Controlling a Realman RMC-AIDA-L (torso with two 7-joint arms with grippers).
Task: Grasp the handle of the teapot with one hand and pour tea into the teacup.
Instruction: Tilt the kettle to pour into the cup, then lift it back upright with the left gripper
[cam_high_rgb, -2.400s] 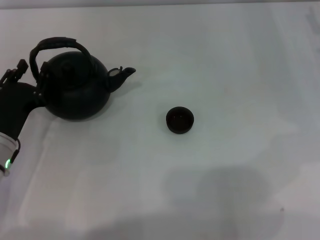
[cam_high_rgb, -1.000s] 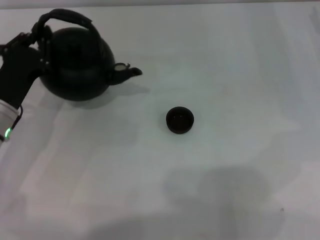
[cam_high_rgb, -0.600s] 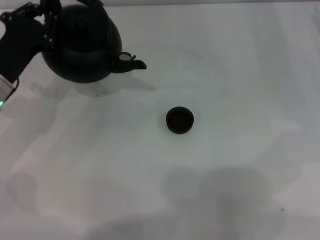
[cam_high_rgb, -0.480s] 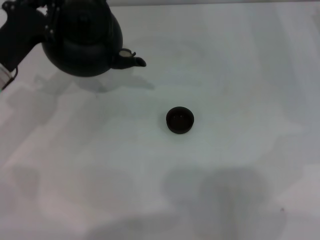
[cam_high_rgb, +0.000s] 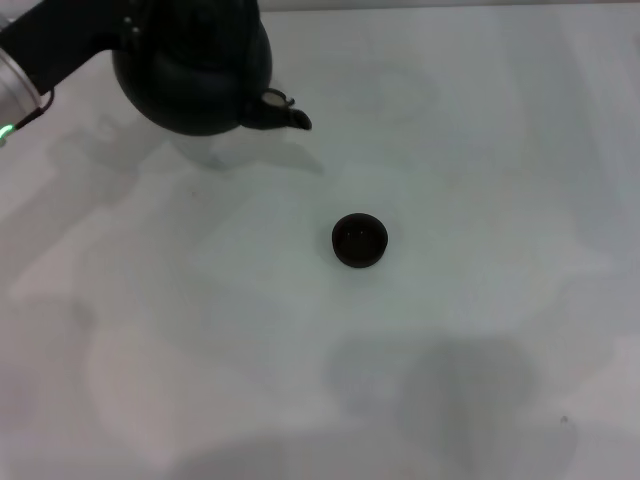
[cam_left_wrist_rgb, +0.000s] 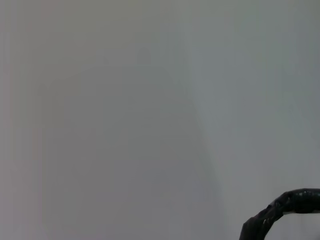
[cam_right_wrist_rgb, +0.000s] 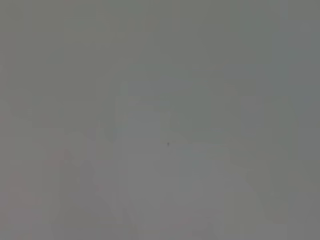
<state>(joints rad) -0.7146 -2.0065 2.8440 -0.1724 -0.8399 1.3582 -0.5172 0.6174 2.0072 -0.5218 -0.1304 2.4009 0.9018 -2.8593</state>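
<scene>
We are holding the teapot raised above the bench's far left corner on the left arm, spout toward the teacup, which is sitting near the bench's middle. The fingers are closed on the handle, which is only partly showing. Carrying over and pouring are remaining.

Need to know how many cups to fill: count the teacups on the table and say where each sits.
1. The teacup stands alone near the middle of the white table, apart from the teapot, whose spout points toward it. None appears hidden.
</scene>
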